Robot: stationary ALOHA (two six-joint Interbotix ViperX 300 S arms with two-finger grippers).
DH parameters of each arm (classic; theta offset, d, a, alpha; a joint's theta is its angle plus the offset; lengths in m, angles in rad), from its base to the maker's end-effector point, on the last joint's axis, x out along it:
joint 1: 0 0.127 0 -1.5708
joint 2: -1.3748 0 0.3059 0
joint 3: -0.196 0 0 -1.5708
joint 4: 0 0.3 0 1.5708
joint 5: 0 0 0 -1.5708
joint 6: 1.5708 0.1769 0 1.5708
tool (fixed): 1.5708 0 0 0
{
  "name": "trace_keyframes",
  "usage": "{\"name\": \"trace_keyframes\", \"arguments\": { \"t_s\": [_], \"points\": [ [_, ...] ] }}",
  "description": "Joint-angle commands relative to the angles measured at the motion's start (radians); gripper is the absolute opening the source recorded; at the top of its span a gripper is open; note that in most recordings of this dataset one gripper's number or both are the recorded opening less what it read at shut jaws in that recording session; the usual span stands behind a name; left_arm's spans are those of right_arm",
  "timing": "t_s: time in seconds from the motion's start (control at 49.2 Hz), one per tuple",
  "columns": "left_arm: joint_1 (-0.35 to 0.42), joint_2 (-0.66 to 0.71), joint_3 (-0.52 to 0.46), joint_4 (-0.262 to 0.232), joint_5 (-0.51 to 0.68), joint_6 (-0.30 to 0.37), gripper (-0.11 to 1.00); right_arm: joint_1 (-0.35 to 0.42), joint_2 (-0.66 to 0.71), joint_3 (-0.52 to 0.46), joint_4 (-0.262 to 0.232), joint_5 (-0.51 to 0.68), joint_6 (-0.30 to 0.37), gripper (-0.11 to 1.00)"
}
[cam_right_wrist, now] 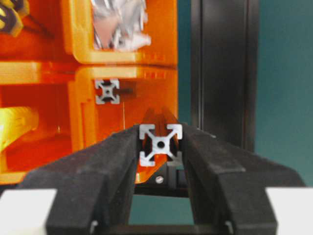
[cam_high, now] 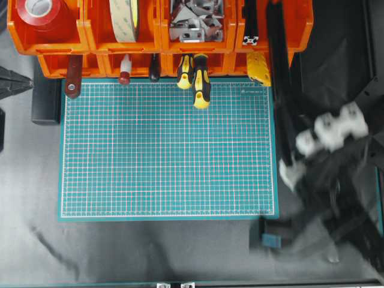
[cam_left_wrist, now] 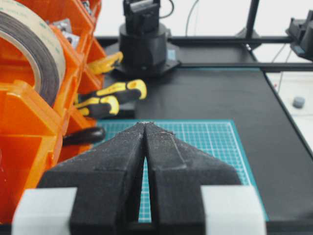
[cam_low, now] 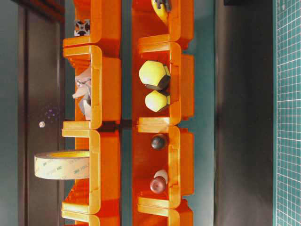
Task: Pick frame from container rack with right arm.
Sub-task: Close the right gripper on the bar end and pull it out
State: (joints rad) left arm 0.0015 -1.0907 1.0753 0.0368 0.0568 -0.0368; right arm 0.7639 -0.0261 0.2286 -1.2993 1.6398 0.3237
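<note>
The frame [cam_high: 279,78] is a long black bar running from the container rack's [cam_high: 90,45] top right bin down past the mat's right edge. My right gripper [cam_high: 292,157] is shut on its near end. In the right wrist view the slotted silvery end face of the frame [cam_right_wrist: 160,143] sits clamped between the black fingers [cam_right_wrist: 112,161] of the gripper [cam_right_wrist: 160,147]. A second bar's end face [cam_right_wrist: 107,91] shows inside the orange bin [cam_right_wrist: 73,68]. My left gripper [cam_left_wrist: 145,123] is shut and empty beside the rack [cam_left_wrist: 29,117].
The green mat [cam_high: 168,156] lies below the rack. Yellow-and-black screwdrivers [cam_high: 201,81] stick out of the lower bins onto it. Upper bins hold red tape [cam_high: 39,12], a tan tape roll [cam_high: 125,18] and metal brackets [cam_high: 195,21]. A black upright post [cam_right_wrist: 225,68] stands right of the rack.
</note>
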Motion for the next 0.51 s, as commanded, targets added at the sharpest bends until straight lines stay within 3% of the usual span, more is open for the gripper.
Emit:
{"name": "trace_keyframes", "arguments": {
  "t_s": [0.0,0.224,0.488],
  "points": [
    [0.003,0.003,-0.031,0.003,-0.003,-0.002,0.00,0.046,0.041,-0.112,-0.012,0.014,-0.025,0.25],
    [-0.002,-0.006,-0.037,0.003,-0.003,-0.005,0.00,0.115,0.186,-0.284,0.021,-0.037,-0.040,0.25],
    [-0.003,-0.049,-0.051,0.003,-0.003,-0.029,0.00,0.149,0.273,-0.255,0.199,-0.149,-0.038,0.25]
  ]
}}
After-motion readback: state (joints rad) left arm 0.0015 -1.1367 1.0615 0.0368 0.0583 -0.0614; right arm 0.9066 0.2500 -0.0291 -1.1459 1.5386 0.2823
